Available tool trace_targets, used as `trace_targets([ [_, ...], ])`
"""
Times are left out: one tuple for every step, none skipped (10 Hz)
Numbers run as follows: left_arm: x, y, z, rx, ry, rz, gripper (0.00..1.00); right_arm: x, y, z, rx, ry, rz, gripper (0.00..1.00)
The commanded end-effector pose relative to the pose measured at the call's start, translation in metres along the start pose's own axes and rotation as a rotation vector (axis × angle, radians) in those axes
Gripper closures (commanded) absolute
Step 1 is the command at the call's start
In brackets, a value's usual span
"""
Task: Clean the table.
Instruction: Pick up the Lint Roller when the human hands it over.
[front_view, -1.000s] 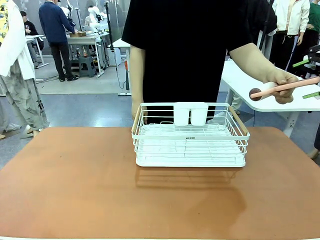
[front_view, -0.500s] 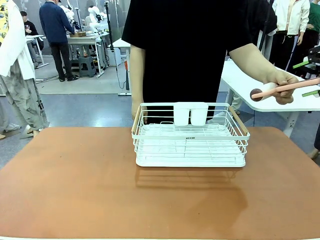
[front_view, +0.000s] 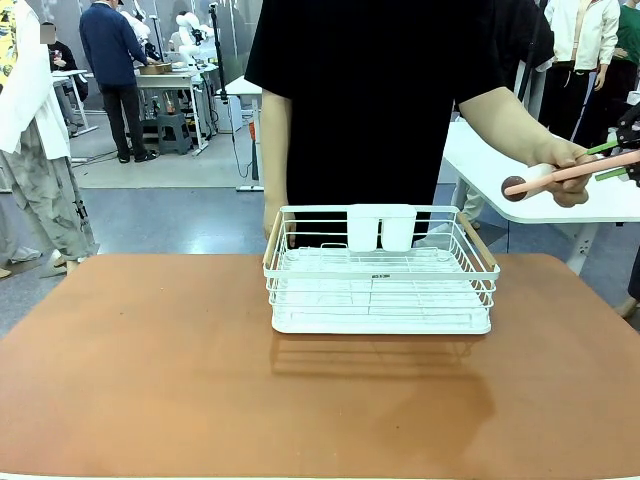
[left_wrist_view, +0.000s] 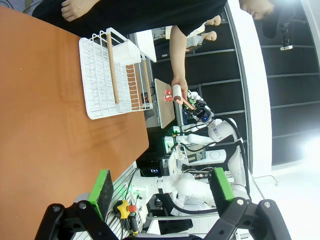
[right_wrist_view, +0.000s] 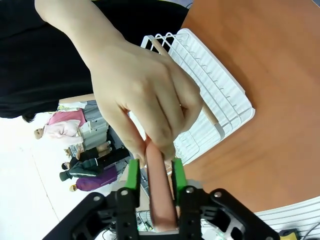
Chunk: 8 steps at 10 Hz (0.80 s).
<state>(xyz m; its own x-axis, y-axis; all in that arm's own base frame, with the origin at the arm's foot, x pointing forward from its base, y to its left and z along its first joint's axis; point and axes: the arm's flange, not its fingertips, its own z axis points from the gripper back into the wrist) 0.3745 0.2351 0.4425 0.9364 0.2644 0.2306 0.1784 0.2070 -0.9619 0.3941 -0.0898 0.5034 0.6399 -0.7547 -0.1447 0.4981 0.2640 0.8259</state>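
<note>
Busy workshop floor behind, other people at benches, and up front the brown table (front_view: 150, 370) lies bare except for a white wire rack (front_view: 380, 300) standing toward its twelve o'clock edge, just in front of the person. Off past the table's two o'clock corner, above a small white side table (front_view: 480, 160), the person's hand (right_wrist_view: 145, 95) holds out a pink-handled cleaning tool (right_wrist_view: 162, 210), its dark head pointing back toward the rack. The right gripper (right_wrist_view: 155, 170) has its green pads on either side of the handle's free end, closing on it right next to the person's fingertips. The left gripper (left_wrist_view: 162, 192) hangs back with its jaws spread wide and nothing between them, the table stretching away from it toward ten o'clock. To my eye this is a handover, with both parties soon gripping at once, and that is where it could go wrong: if the arm pulls while the hand is clamped, the smooth handle may slide through the pads. The grip will also be far out on the end, so the head's weight could swing the tool downward and drop it short of the brown table.
</note>
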Motion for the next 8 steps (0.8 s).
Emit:
trace_targets([
  [-0.0009, -0.0006, 0.0024, 0.002, -0.002, -0.002, 0.0, 0.0013, -0.0009, -0.0051, 0.009, 0.005, 0.019, 1.0],
  [-0.0009, -0.0006, 0.0024, 0.002, -0.002, -0.002, 0.0, 0.0015, -0.0014, -0.0061, 0.005, 0.005, 0.019, 1.0],
  [-0.0009, -0.0006, 0.0024, 0.002, -0.002, -0.002, 0.0, 0.0014, -0.0011, -0.0067, 0.0, 0.005, 0.019, 1.0],
  [-0.0009, -0.0006, 0.0024, 0.002, -0.002, -0.002, 0.0, 0.0012, -0.0011, -0.0059, 0.0, 0.004, 0.019, 1.0],
  [-0.0009, -0.0006, 0.0024, 0.002, -0.002, -0.002, 0.0, 0.0018, -0.0018, -0.0046, 0.002, 0.003, 0.017, 1.0],
  [-0.0009, -0.0006, 0.0024, 0.002, -0.002, -0.002, 0.0, 0.0028, -0.0028, -0.0034, 0.009, -0.007, 0.015, 1.0],
  [-0.0009, -0.0006, 0.0024, 0.002, -0.002, -0.002, 0.0, 0.0008, -0.0015, -0.0026, -0.005, 0.004, -0.001, 1.0],
  [-0.0009, -0.0006, 0.0024, 0.002, -0.002, -0.002, 0.0, 0.0008, -0.0015, -0.0026, -0.005, 0.004, -0.001, 1.0],
])
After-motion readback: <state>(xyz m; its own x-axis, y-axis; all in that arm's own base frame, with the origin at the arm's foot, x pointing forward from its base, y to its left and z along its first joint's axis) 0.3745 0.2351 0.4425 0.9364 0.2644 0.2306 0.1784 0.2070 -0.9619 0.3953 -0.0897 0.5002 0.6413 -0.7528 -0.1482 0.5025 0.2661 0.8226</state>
